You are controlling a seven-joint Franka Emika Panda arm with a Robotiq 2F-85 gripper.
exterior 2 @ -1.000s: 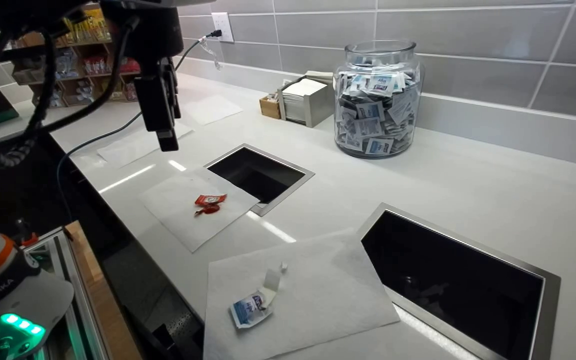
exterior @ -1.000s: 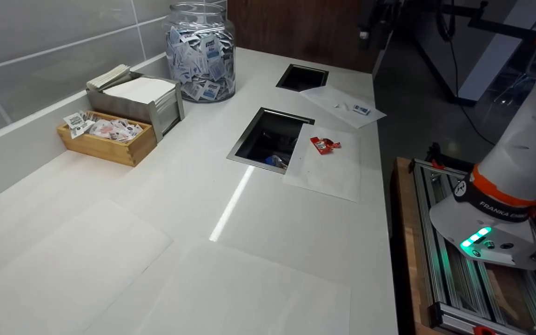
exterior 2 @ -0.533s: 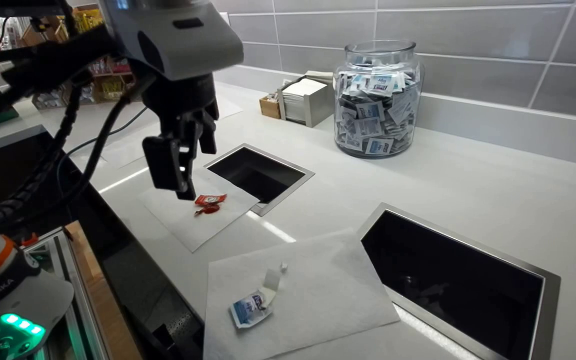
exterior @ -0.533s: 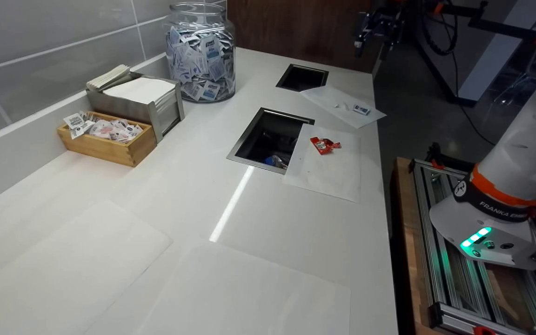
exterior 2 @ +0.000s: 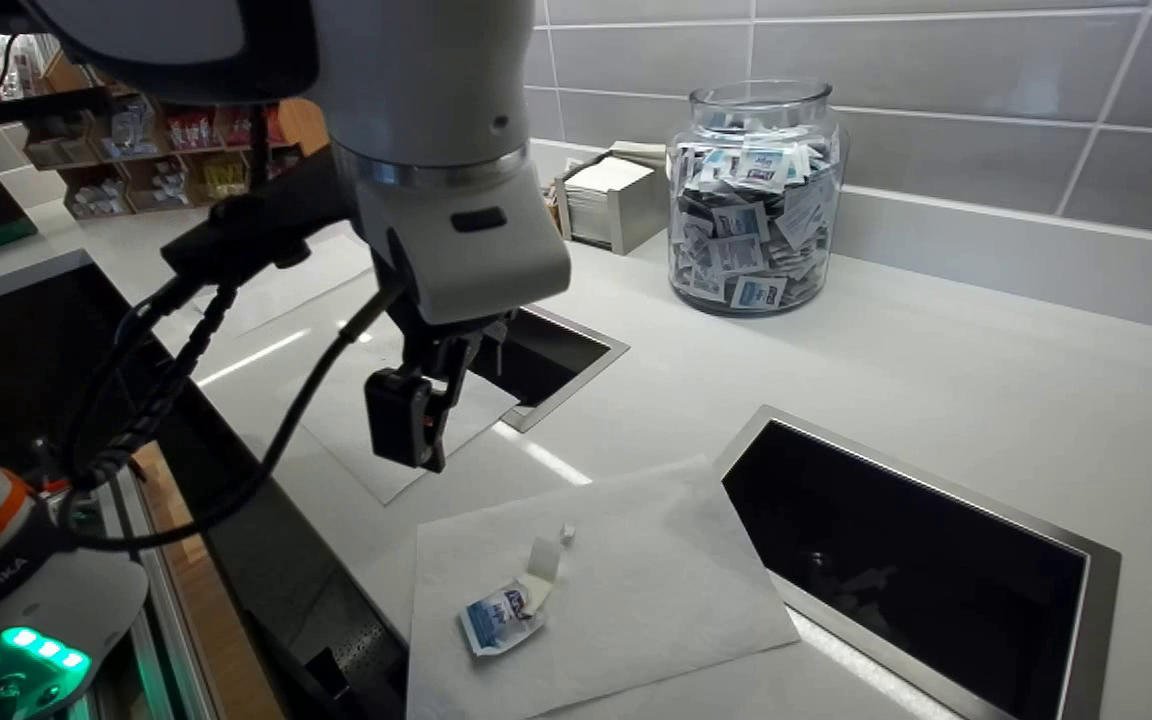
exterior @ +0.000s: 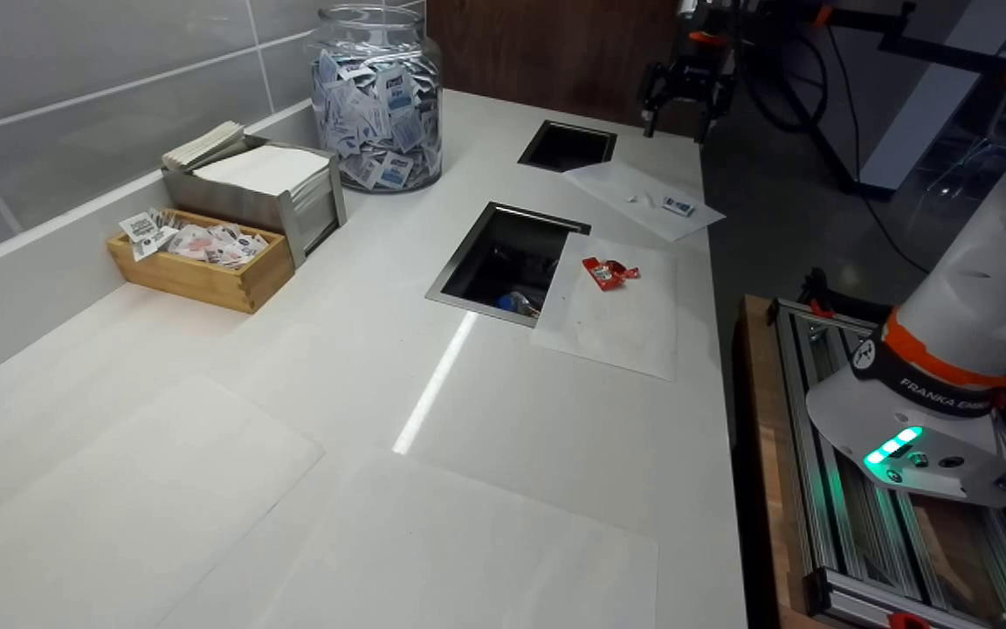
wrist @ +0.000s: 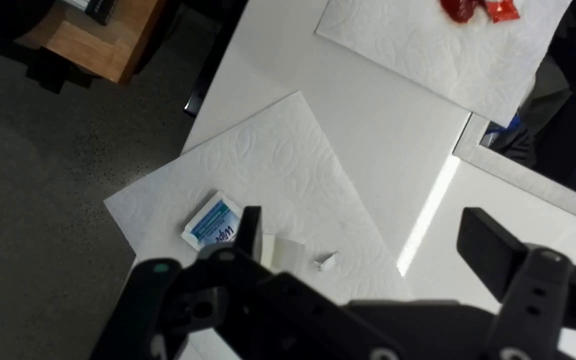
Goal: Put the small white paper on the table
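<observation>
A small white scrap of paper [exterior 2: 567,534] lies on a white paper towel [exterior 2: 656,580], beside a torn blue-and-white wipe packet [exterior 2: 498,620] with a pale flap. The scrap also shows in an exterior view [exterior: 631,199] and in the wrist view [wrist: 326,263], between the fingers. The towel rests on the glossy white table [exterior: 538,419], one corner past its edge. My gripper [wrist: 368,240] is open and empty, pointing down above the table. In both exterior views the gripper [exterior: 674,135] [exterior 2: 464,405] is well above the scrap. One finger partly covers the packet in the wrist view.
Dark cut-out openings [exterior 2: 916,560] [exterior: 503,258] are sunk in the table beside the towels. A second towel [exterior: 616,332] holds a red torn wrapper [exterior: 609,273]. A glass jar [exterior: 378,114], napkin holder [exterior: 258,188] and wooden box [exterior: 202,271] stand along the wall.
The arm has swung toward the towel with the scrap and come lower. The gripper now hangs nearer that towel. The scrap, packet and towels have not moved.
</observation>
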